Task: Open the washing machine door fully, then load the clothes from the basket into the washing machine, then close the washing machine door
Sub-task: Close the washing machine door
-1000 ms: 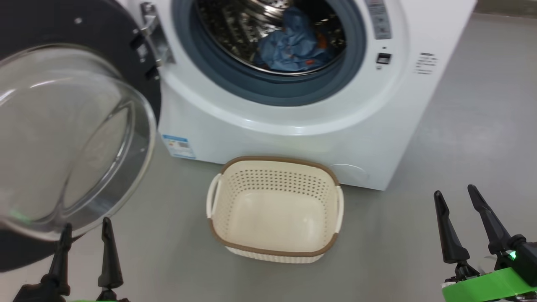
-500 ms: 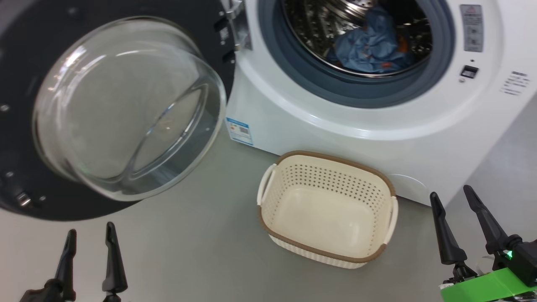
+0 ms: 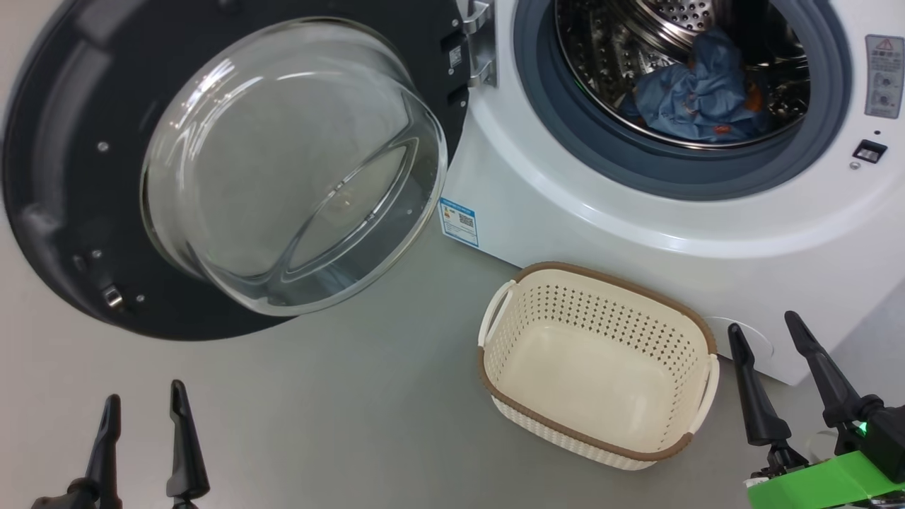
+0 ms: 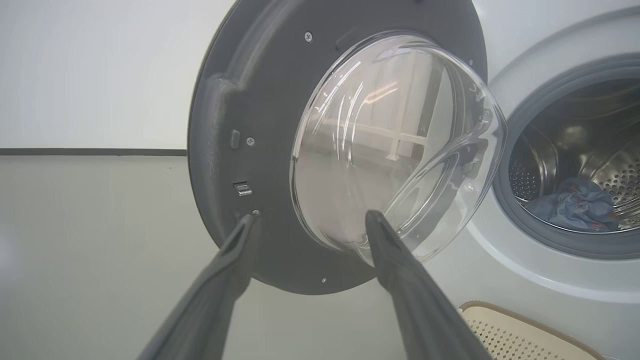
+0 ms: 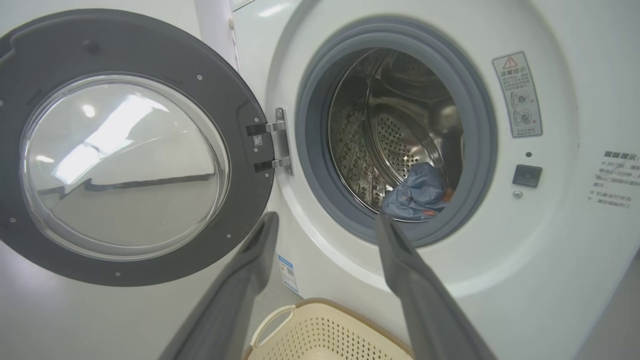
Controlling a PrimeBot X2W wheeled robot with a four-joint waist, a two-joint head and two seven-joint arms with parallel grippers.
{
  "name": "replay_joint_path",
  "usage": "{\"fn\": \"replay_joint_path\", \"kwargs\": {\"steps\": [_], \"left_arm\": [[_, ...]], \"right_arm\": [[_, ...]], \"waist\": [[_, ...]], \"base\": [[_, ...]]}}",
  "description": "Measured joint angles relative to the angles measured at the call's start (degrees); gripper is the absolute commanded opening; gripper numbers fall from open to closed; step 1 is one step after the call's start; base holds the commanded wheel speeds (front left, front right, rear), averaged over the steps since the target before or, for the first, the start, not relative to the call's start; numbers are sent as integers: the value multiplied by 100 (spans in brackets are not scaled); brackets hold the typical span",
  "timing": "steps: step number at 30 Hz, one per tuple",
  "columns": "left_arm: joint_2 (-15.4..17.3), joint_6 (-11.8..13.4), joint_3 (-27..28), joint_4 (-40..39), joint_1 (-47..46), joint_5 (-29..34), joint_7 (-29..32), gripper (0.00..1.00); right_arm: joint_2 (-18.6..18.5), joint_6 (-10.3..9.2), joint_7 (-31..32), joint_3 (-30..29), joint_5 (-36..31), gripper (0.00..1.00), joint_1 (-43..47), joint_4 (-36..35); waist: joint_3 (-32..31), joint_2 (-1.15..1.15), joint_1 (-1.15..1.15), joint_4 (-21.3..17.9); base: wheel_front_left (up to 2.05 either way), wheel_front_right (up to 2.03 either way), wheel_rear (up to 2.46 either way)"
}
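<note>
The white washing machine [image 3: 636,219] stands with its round black door [image 3: 63,184] swung wide open to the left, glass bowl bulging toward me. Blue clothes [image 3: 696,99] lie inside the steel drum, also seen in the right wrist view as a blue bundle [image 5: 417,195]. The cream basket [image 3: 679,322] sits on the floor before the machine with nothing in it. My left gripper [image 3: 141,404] is open at the lower left, below the door. My right gripper [image 3: 763,325] is open at the lower right, beside the basket. Both hold nothing.
Grey floor [image 3: 339,403] spreads between the door and the basket. The open door [image 4: 240,100] hangs over the floor left of the machine, close ahead of my left fingers. A white wall [image 4: 90,70] rises behind it.
The head camera has turned left, so the door now shows whole and the machine and basket sit further right in the picture. Both grippers have moved along with the view and stay open.
</note>
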Motion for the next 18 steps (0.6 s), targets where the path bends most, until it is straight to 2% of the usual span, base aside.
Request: {"fn": "replay_joint_path", "kwargs": {"steps": [10,11,12,13,14,15,18], "left_arm": [[-1,49,42,-68,-1,-5,0,100],[-1,48,55,-101,-3,-5,0,86],[-1,41,64,-120,-7,-12,0,48],[-4,36,81,-131,-14,-52,0,34],[-9,-9,127,-166,-18,-62,0,8],[-9,-22,186,-226,-25,-63,0,0],[-15,-210,471,-401,-177,-210,0,0]], "right_arm": [[-23,0,0,12,0,100,-1,-2],[-23,0,0,13,1,100,-1,-2],[-23,0,0,12,1,100,-1,-2],[-23,0,0,11,0,100,-1,-2],[-23,0,0,12,0,100,-1,-2],[-22,0,0,14,0,100,-1,-3],[-21,0,0,23,1,100,-2,-9]], "waist": [[65,0,0,81],[70,0,1,75],[74,0,0,68],[80,0,0,62],[84,0,0,52],[89,0,0,39],[107,0,0,-17]], "base": [[0,0,0],[0,0,0],[0,0,0],[0,0,0],[0,0,0],[0,0,0],[0,0,0]]}}
